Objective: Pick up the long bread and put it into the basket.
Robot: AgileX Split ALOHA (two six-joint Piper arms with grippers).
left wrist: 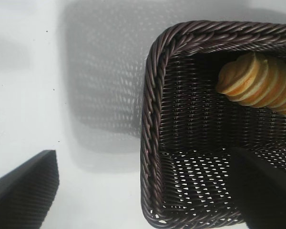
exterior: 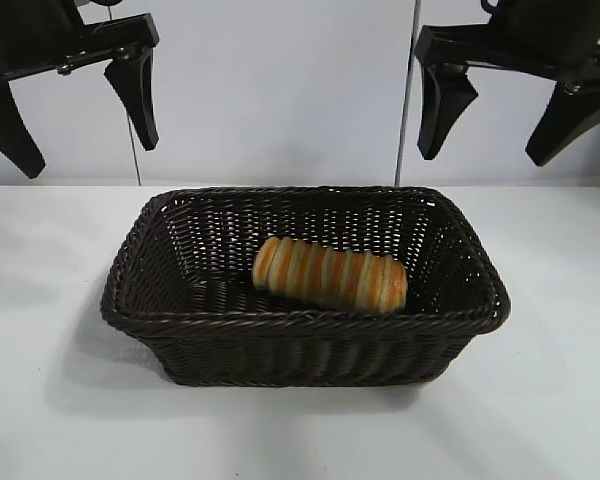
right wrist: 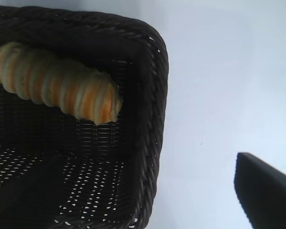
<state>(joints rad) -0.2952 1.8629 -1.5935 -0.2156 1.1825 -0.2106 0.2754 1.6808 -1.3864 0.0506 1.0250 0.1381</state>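
The long bread [exterior: 330, 275] is lying on the floor of the wicker basket [exterior: 305, 322], slightly right of centre and clear of the walls, so the placing is judged to be done. Both claws are being held high above the white table [exterior: 40, 400], the left gripper [exterior: 78, 105] over the basket's left end and the right gripper [exterior: 505, 110] over its right end. The jaws of both are spread wide and nothing is being gripped by either. Only parking the 2 arms appears to be left.

One camera faces the arms from the front, looking slightly down. Two wrist cameras look down from close above, both sharing the dark brown woven wicker basket [exterior: 305, 325] [left wrist: 155, 119] [right wrist: 152, 95].
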